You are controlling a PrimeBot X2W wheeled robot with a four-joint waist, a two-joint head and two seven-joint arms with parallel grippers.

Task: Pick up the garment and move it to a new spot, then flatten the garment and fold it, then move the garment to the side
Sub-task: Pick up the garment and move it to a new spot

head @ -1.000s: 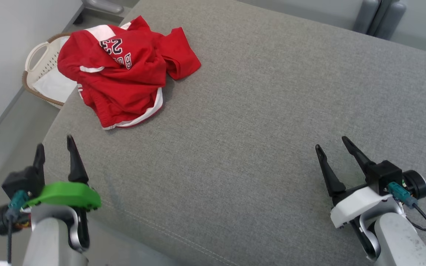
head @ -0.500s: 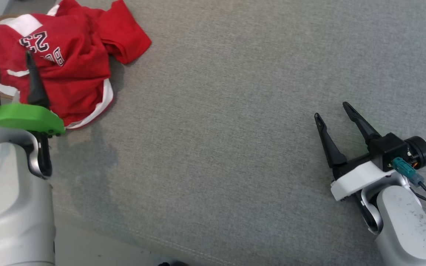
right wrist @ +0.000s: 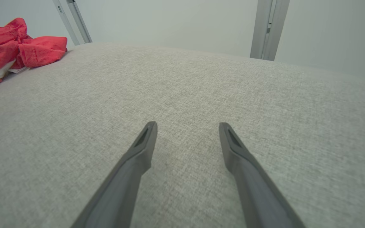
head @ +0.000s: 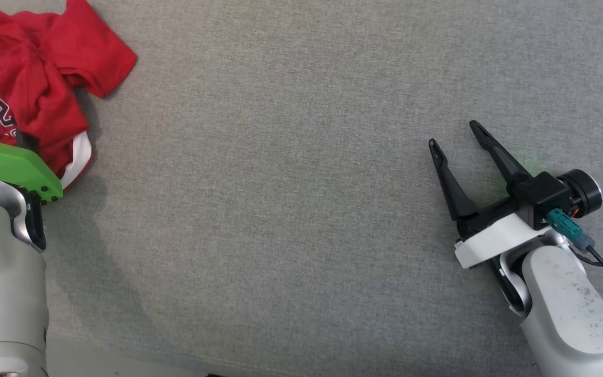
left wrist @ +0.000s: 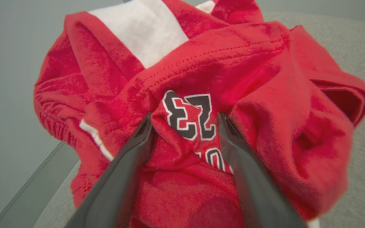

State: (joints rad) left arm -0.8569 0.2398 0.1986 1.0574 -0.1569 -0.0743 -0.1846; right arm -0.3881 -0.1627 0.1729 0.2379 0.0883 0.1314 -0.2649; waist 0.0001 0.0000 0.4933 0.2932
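We see the garment (head: 24,84), a red jersey with white trim and a black number outlined in white, lying crumpled in a heap at the far left corner of the gray cushion (head: 280,183), with one sleeve flopped out toward the middle. In the left wrist view the heap (left wrist: 290,104) bulges up close to the camera, a broad white band across its top and the cushion's edge falling away on its left. Our left gripper (left wrist: 185,118) stands wide apart, its two dark fingers (left wrist: 128,158) pushed into the cloth on either side of the fold that carries the number; the fabric sits between them, but they have not pinched it. From the head camera we make out that arm's green mount (head: 13,166) overlapping the near edge of the jersey, above the pale forearm. Well apart from all this, at the right side of the cushion, our right gripper (head: 453,133) is spread open with nothing in it, its fingers pointing out over bare fabric. Its own wrist view shows those fingertips (right wrist: 149,133) low over the weave (right wrist: 182,88), the red heap (right wrist: 17,50) far off at the upper left, and a gray post (right wrist: 266,28) against the pale wall behind.
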